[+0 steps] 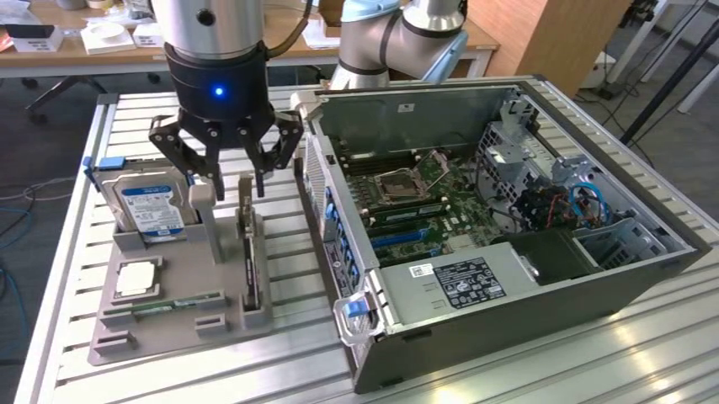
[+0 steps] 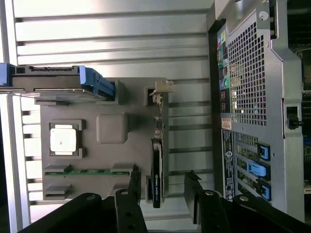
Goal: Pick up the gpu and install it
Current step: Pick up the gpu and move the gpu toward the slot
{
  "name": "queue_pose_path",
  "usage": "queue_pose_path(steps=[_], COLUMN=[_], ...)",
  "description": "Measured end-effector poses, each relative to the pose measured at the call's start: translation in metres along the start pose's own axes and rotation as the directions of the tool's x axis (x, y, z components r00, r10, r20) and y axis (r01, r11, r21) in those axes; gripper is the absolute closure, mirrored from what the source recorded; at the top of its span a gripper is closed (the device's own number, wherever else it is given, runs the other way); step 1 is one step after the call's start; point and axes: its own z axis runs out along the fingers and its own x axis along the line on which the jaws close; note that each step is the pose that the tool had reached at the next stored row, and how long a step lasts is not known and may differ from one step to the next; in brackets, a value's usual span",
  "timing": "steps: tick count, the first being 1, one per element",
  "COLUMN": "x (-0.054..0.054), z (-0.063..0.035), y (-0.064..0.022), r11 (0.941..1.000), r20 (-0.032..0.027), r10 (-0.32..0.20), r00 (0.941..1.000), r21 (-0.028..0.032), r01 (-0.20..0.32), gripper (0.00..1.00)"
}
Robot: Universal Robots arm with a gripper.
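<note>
I am hovering the arm over the grey holder tray (image 1: 168, 332) on the slatted table (image 1: 67, 252), with the jaws standing wide apart and gripping nothing. The gpu (image 1: 248, 252) is standing on its edge in a slot of that tray, on the side nearest the open computer case (image 1: 629, 278). A hard drive (image 1: 151, 209), a processor chip (image 1: 134, 279) and a green memory stick (image 1: 178, 301) are sitting in the other pockets. In the wrist view the gpu (image 2: 157, 160) is showing as a thin dark strip running straight between the two jaw tips. So I am reading the jaws as straddling it, one to each flat face, with their closing line across its thickness. In the exterior view its long axis is running along the tray from far to near, parallel to the case's rear panel (image 2: 252, 97). The jaws are hanging above the card and are not touching it. The card is lying directly below them, not off to one side. I cannot tell exactly how far along its length the jaws are sitting. Inside the case, the motherboard (image 1: 422, 198) is lying exposed.
</note>
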Motion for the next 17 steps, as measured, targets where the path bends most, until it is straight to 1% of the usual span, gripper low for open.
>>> queue_pose_path(steps=[17], x=[0.000], z=[0.0286], y=[-0.0069], r11=[1.0000], r20=[0.0000], r10=[0.000], r00=[1.0000], r21=[-0.0003], r01=[0.000], gripper=[0.51])
